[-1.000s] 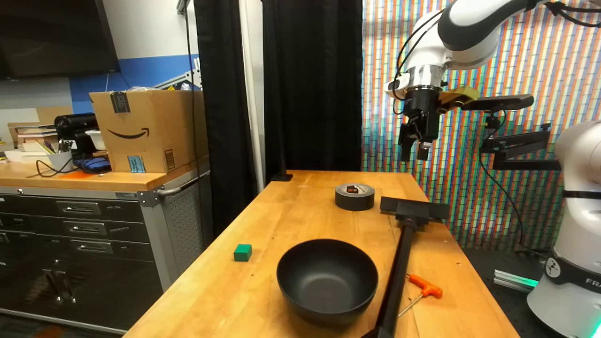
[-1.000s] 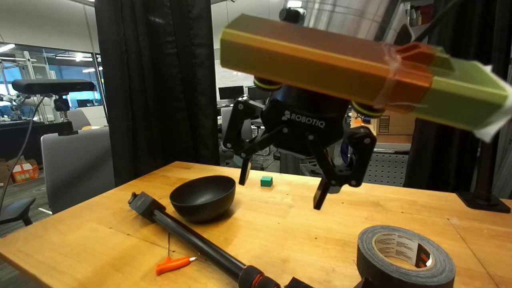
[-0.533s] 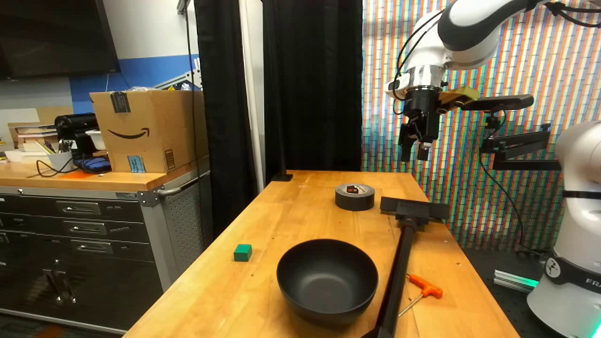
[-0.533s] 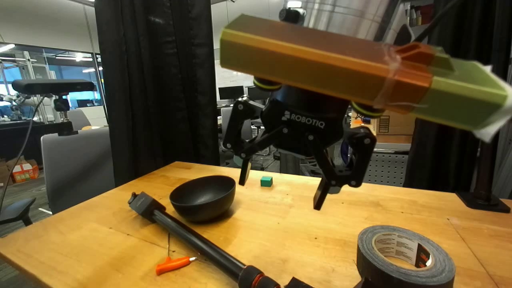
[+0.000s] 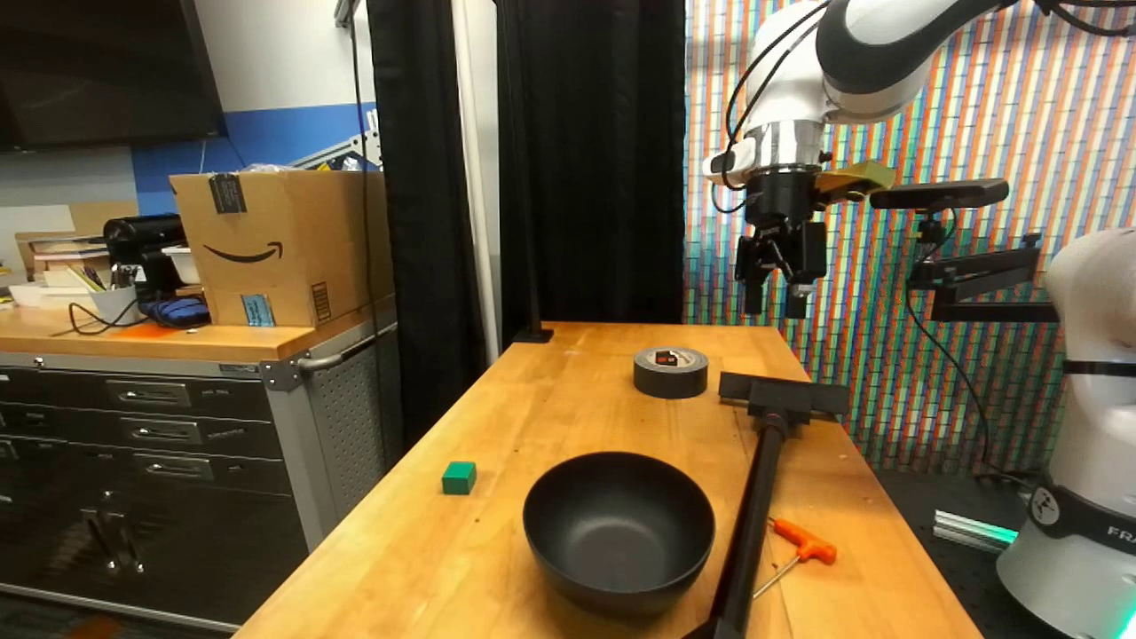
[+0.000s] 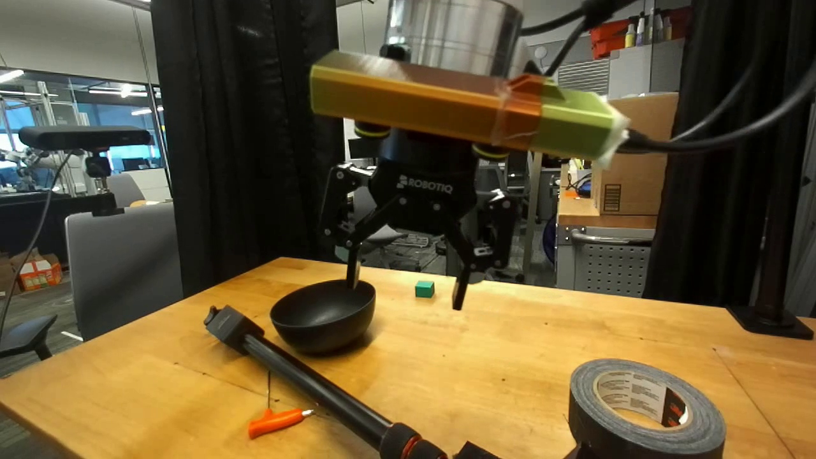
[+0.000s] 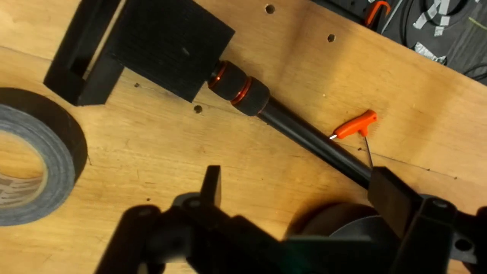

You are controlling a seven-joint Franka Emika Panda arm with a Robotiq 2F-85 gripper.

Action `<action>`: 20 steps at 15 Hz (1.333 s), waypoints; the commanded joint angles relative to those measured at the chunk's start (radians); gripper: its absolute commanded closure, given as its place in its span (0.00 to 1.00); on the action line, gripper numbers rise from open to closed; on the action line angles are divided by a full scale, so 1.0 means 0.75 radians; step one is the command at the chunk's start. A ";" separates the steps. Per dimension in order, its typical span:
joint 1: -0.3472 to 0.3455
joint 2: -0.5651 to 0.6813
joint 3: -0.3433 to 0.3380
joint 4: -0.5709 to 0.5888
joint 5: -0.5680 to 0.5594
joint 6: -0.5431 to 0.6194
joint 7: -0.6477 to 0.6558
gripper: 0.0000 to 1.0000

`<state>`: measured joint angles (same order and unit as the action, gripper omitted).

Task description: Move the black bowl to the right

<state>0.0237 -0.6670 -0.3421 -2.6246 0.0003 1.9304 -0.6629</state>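
Note:
The black bowl (image 5: 619,532) stands upright on the wooden table in both exterior views; its inside looks empty. It also shows in an exterior view (image 6: 323,325), beside the black bar. In the wrist view only part of the bowl (image 7: 335,220) shows at the bottom, the rest hidden behind the gripper. My gripper (image 6: 406,292) is open with nothing between its fingers. It hangs well above the table, apart from the bowl, as an exterior view shows (image 5: 775,303). In the wrist view the gripper (image 7: 296,184) has its fingers wide apart.
A long black T-shaped bar tool (image 5: 754,519) lies beside the bowl, with an orange hex key (image 5: 803,543) past it. A tape roll (image 5: 670,382) stands near the bar's wide end. A small green cube (image 5: 459,479) lies on the bowl's other side.
The arm has moved left in both exterior views, with the gripper slightly lower in one and nearer the bowl in the picture of the other. The gripper stays open; the bowl has not moved.

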 commanded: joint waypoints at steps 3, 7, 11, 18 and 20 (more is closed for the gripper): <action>0.128 0.179 0.191 0.143 0.057 -0.021 -0.013 0.00; 0.198 0.336 0.291 0.287 0.058 -0.042 -0.037 0.00; 0.212 0.472 0.351 0.412 0.049 -0.040 -0.065 0.00; 0.188 0.665 0.415 0.595 0.060 -0.016 -0.088 0.00; 0.182 0.712 0.438 0.636 0.047 -0.004 -0.048 0.00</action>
<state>0.1814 -0.2009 -0.0453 -2.2285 0.0232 1.9308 -0.7142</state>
